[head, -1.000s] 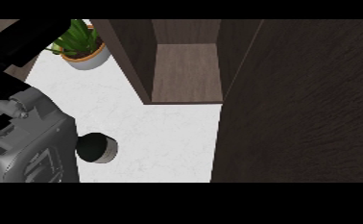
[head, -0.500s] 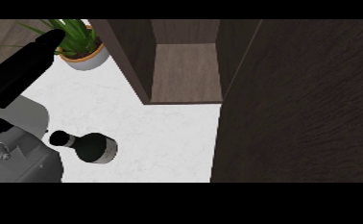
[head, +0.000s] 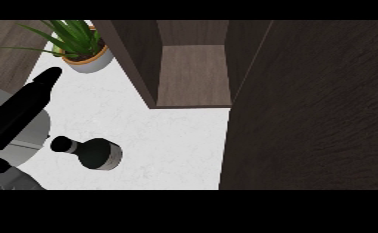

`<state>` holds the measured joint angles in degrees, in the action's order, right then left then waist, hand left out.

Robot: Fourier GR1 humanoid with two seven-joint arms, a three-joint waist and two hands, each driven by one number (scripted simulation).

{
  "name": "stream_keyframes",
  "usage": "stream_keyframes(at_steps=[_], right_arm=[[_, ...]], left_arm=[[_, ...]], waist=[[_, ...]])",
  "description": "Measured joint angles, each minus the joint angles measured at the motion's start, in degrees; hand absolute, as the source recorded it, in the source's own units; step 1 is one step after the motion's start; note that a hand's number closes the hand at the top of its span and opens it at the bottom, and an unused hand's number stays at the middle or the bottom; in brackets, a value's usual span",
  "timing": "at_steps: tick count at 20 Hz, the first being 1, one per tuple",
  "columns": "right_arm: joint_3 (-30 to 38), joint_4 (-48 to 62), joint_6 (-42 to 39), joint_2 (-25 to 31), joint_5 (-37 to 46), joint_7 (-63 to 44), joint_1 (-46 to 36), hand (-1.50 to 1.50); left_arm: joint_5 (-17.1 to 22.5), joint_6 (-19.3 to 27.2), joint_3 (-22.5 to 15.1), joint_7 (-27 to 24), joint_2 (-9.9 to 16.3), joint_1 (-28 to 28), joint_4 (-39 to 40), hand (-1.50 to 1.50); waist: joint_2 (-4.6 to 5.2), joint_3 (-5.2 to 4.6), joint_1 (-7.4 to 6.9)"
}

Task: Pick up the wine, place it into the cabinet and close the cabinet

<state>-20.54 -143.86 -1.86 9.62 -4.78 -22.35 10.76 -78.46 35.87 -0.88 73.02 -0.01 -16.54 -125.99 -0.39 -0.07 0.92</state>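
Now the left robot hand [head: 33, 94], fingers straight, holds nothing beside the wine [head: 92, 152] on the counter [head: 177, 142]

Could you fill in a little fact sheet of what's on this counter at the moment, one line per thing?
wine bottle: dark, standing on the white counter, seen from above
cabinet: open, shelf bare, door swung out at the right
potted plant: green leaves in a pale pot, far left corner
left hand: black, fingers straight, at the left edge beside the bottle, not holding it
right hand: not in view
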Motion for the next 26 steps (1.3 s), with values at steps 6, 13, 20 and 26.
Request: stream_keyframes(at_steps=[6, 13, 20, 26], right_arm=[[0.01, -0.1, 0.64, 0.04, 0.13, -0.23, -0.53, -1.5], [-0.53, -0.32, 1.37, 0.26, 0.29, -0.95, -1.23, -1.5], [-0.04, -0.45, 1.76, 0.78, 0.34, -1.37, -1.22, -1.5], [-0.66, -0.55, 1.89, 1.01, 0.41, -1.55, -1.12, -1.5]], left_arm=[[5.5, 5.86, -1.23, -2.74, 0.0, 8.97, -0.04, -1.5], [11.18, 14.64, -3.81, -6.62, 0.0, 17.32, 2.99, -1.5], [18.85, 23.2, -4.72, -10.93, 0.01, 24.47, 7.14, -1.5], [25.83, 28.78, -5.9, -14.21, 0.42, 26.92, 12.13, -1.5]], waist=[[0.06, -0.05, -0.03], [0.08, -0.06, 0.0], [0.1, -0.04, -0.19], [0.13, -0.05, -0.15]])
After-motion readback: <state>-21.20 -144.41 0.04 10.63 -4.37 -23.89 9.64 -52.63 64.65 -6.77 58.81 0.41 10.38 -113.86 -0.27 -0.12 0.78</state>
